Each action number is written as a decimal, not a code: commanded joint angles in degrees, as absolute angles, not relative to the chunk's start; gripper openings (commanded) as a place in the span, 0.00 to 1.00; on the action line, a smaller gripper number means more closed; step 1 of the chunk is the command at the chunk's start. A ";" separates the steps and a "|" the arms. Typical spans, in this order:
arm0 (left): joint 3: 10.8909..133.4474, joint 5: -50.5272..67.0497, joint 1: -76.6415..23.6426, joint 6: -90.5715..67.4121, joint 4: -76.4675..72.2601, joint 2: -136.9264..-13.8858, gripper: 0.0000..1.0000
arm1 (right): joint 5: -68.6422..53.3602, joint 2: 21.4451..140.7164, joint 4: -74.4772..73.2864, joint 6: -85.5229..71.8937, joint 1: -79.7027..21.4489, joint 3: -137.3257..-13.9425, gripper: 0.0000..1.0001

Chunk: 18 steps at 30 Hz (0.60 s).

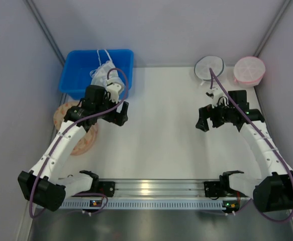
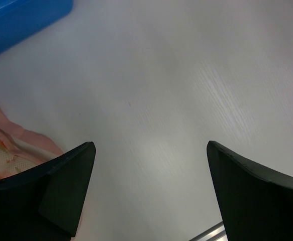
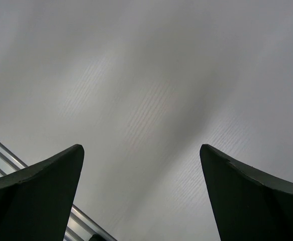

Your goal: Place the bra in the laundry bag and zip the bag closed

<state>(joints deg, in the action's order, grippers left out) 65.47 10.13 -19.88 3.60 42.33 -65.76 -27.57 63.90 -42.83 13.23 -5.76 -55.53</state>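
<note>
The laundry bag (image 1: 84, 142), peach-pink with a floral print, lies flat at the table's left edge, partly under my left arm. Its edge shows at the lower left of the left wrist view (image 2: 8, 145). Pale white fabric with thin straps (image 1: 102, 74) lies bundled in the blue bin (image 1: 76, 75). I cannot tell whether the bra is part of that bundle. My left gripper (image 1: 117, 115) (image 2: 150, 146) hangs open over bare table, just right of the bag. My right gripper (image 1: 210, 122) (image 3: 141, 148) is open over bare table on the right side, with nothing between its fingers.
A round white mesh pouch with a dark rim (image 1: 209, 66) and a round pink mesh pouch (image 1: 249, 70) stand at the back right. Grey walls close in the back and sides. A metal rail (image 1: 151, 188) runs along the near edge.
</note>
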 commanded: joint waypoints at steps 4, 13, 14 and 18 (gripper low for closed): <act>67.67 2.56 -19.25 6.67 46.39 -66.27 0.98 | -28.30 64.51 -40.87 13.09 -5.19 -56.51 0.99; 68.46 -6.50 -1.34 11.07 51.06 -75.84 0.91 | -28.30 64.77 -41.13 12.75 -5.19 -56.34 1.00; 68.64 -6.16 2.25 11.77 50.98 -76.98 0.88 | -28.47 65.12 -41.05 12.74 -5.19 -56.51 0.99; 69.35 -4.39 7.38 13.35 49.93 -82.60 0.83 | -28.13 66.18 -40.87 12.66 -5.19 -57.13 0.99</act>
